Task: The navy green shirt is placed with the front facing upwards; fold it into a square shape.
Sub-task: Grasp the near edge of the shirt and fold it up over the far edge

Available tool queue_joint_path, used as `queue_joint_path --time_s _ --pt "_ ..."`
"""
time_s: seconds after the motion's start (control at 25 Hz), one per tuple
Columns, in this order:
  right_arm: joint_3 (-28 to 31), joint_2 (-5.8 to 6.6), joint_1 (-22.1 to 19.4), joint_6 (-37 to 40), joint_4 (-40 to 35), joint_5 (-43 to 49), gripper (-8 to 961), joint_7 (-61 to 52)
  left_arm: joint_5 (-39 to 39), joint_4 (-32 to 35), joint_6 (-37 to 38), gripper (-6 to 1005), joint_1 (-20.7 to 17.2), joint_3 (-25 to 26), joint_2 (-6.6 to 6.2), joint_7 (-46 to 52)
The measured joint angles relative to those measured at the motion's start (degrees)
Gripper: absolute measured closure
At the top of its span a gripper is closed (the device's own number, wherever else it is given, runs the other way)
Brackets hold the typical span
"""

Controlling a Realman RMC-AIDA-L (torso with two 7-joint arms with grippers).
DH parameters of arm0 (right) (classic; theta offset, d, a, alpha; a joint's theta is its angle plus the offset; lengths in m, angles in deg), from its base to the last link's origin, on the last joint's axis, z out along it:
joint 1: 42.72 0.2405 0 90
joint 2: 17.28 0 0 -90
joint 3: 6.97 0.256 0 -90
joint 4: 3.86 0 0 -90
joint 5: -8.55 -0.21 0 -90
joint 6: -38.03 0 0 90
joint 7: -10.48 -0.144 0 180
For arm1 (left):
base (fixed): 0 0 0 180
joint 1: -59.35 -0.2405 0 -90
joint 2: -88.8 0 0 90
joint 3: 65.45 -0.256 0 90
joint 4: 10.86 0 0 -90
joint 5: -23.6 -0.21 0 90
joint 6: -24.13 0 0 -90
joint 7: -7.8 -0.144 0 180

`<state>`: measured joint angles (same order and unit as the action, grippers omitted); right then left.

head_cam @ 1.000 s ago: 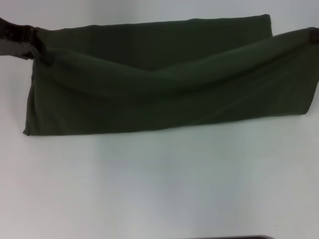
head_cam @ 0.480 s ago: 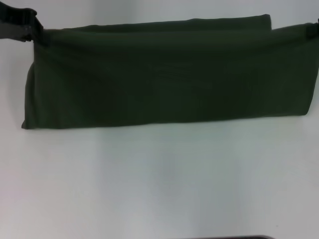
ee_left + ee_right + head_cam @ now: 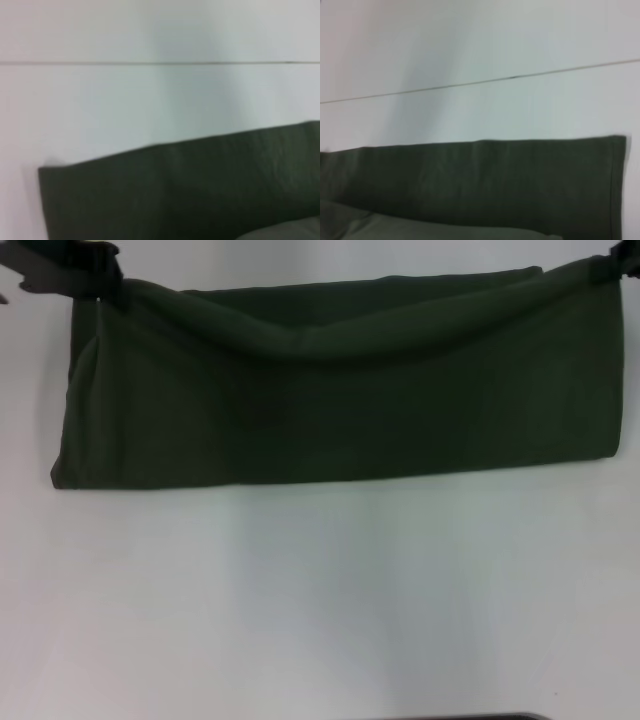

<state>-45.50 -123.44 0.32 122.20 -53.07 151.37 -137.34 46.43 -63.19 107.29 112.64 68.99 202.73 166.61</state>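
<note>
R wrist | navy green shirt [image 3: 485, 185] flat on white table [image 3: 470, 115] | thin seam line [image 3: 515, 77] beyond

One navy green shirt [image 3: 340, 390], two grippers [image 3: 75, 270].

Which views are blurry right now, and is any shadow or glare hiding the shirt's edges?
Head view: soft focus, but the shirt edges read cleanly against the pale table; folds are lost in the dark cloth; no glare. Left wrist view: blurred, with a faint shadow at the cloth's corner. Right wrist view: blurred too, with the hem edge still clear.
</note>
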Motion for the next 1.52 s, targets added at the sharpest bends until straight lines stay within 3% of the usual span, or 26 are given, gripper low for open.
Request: queue_joint_path --time_s 0.2,0.64,0.88,1.24,1.52 --pt "-2.85 -1.08 0.49 -5.14 0.4 0.3 908 -0.08 -3.69 1.76 -3.59 949 2.59 -0.04 1.1 1.18" --pt "-3.6 -2.25 2.45 -16.16 4.29 3.85 907 -0.71 -8.55 4.82 -10.49 948 6.18 -1.31 1.47 4.72" --pt "-6.56 -3.44 3.65 -24.1 6.99 3.87 907 -0.44 -10.14 5.78 -14.02 948 6.94 -5.24 2.32 8.02" --pt "-9.78 -4.12 4.46 -31.22 9.61 3.87 907 -0.38 -12.9 6.68 -17.09 947 8.05 -5.97 2.9 10.36" --pt "-11.9 -6.06 4.52 -35.66 10.14 3.86 907 0.01 -13.88 6.79 -18.61 946 8.36 -5.99 3.64 10.73"
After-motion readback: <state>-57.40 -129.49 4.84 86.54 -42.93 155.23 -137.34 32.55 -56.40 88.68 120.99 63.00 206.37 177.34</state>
